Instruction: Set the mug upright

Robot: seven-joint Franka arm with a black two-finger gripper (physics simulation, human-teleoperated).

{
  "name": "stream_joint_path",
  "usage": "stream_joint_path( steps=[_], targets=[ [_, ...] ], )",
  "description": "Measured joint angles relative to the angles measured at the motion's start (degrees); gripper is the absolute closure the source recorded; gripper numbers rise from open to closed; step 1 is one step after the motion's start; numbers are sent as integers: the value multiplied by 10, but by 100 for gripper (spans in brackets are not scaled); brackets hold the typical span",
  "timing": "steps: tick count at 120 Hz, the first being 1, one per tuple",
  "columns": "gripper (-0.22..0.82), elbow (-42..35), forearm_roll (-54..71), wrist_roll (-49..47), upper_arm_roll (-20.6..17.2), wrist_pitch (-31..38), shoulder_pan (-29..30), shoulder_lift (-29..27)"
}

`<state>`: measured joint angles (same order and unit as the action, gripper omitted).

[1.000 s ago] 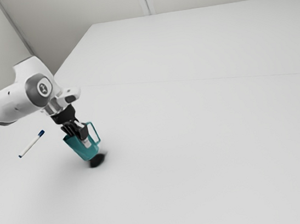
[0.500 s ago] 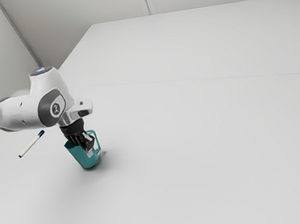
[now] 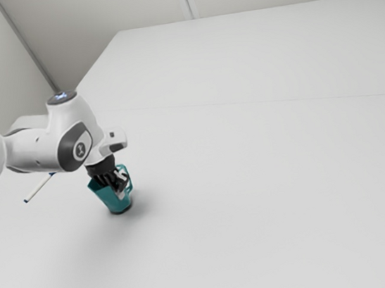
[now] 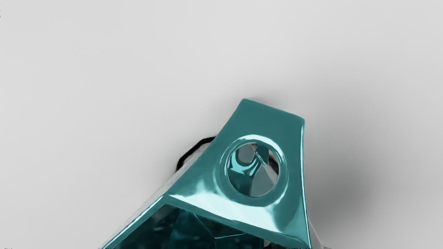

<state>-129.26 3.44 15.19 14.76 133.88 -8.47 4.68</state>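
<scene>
1. Mug point(image 3: 111, 196) is sitting directly beneath the pincer point(image 3: 120, 187), so yeah, the two are basically joined up. It's leaning rather than standing straight, with its mouth tipping up toward the exterior view's left.
2. Pincer is holding the mug, gripping its wall near the handle point(image 3: 128, 180). One pale pad point(image 3: 120, 194) is pressing on the outside, just under the pincer's black knuckles.
3. Handle is sticking out just beside the pincer, toward the exterior view's right.
4. Mug's base is pointing down at the table point(image 3: 256, 199), below the pincer. Can't tell if it's touching, tbh.
5. Wrist view is showing teal wall close to the pincer, with a round opening in it, and the dark inside of the mug.
6. Marker point(image 3: 37, 188) is lying well apart from the pincer, toward the exterior view's left, and the arm point(image 3: 74, 135) is partly covering it.
</scene>
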Motion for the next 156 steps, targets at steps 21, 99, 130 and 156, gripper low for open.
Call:
stream_joint_path(
  steps=[21, 99, 130, 156],
  targets=[
    [65, 2, 1, -13, 0, 5, 2, 4],
    [3, 90, 13, -13, 1, -50, -2, -35],
    [1, 240, 15, -15, -17, -183, 17, -38],
    [0, 342, 14, -15, -94, -300, 90, -38]
  ],
)
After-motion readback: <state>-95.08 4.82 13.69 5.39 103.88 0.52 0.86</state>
